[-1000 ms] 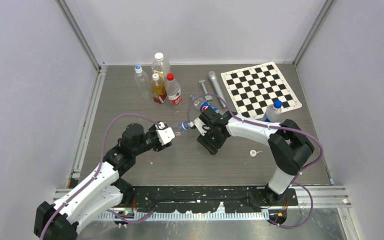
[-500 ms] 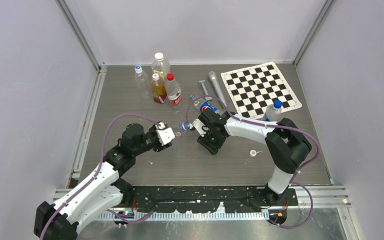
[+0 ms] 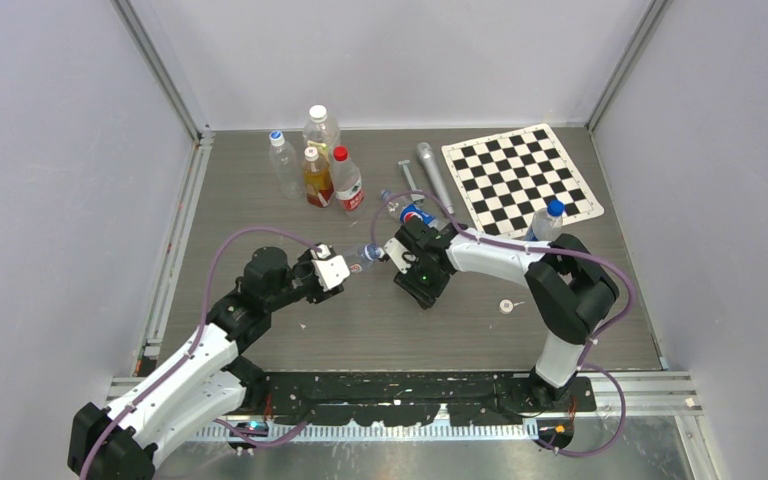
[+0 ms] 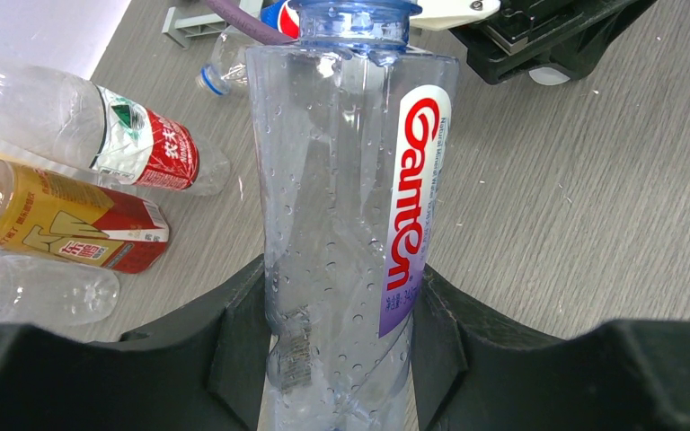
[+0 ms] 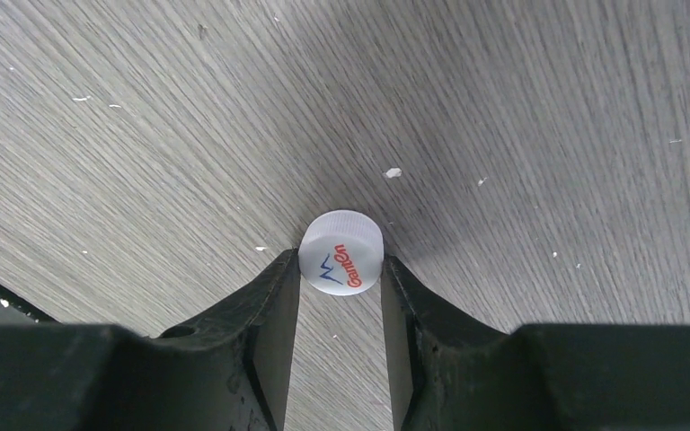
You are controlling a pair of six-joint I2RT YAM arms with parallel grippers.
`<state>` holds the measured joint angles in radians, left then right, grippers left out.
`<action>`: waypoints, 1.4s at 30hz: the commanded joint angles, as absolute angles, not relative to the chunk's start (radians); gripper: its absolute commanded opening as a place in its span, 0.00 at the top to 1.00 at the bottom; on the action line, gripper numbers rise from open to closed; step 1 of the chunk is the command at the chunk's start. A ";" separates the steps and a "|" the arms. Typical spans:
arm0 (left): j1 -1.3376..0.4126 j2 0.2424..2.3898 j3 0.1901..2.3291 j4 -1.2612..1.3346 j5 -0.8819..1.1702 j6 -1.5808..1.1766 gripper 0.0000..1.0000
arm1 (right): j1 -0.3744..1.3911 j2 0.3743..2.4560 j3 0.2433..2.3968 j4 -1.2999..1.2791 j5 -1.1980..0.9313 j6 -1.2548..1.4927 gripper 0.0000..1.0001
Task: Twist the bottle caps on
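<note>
My left gripper [image 4: 341,332] is shut on a clear Ganten bottle [image 4: 350,206], holding it by its lower body with the open blue-tinted neck pointing away. In the top view that bottle [image 3: 360,253] lies tilted toward the right arm. My right gripper [image 5: 341,269] points down at the table, its fingertips touching both sides of a white Ganten cap [image 5: 341,253] that rests on the wood. A small white roll with a short tail lies near the right arm's elbow. A Pepsi-labelled bottle [image 3: 415,213] lies on its side behind the right gripper [image 3: 422,285].
Upright at the back left stand a clear bottle [image 3: 283,163], a larger clear bottle [image 3: 320,128], an amber-liquid bottle [image 3: 317,177] and a red-capped bottle [image 3: 347,180]. A blue-capped bottle [image 3: 546,222] stands by the checkerboard [image 3: 520,175]. A silver cylinder [image 3: 432,170] lies at the back.
The right gripper's jaws have narrowed onto the white cap on the table. The left gripper and its bottle have stayed put.
</note>
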<state>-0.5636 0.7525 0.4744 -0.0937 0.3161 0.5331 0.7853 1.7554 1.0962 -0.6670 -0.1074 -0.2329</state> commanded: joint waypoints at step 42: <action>-0.568 0.839 0.596 0.045 0.640 0.395 1.00 | 0.706 1.314 1.384 -0.621 -0.584 -0.037 0.64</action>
<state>-0.5636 0.8379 0.5533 -0.0311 0.5861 0.4179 0.7124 1.3094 1.3483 -0.6807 -0.5617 -0.0509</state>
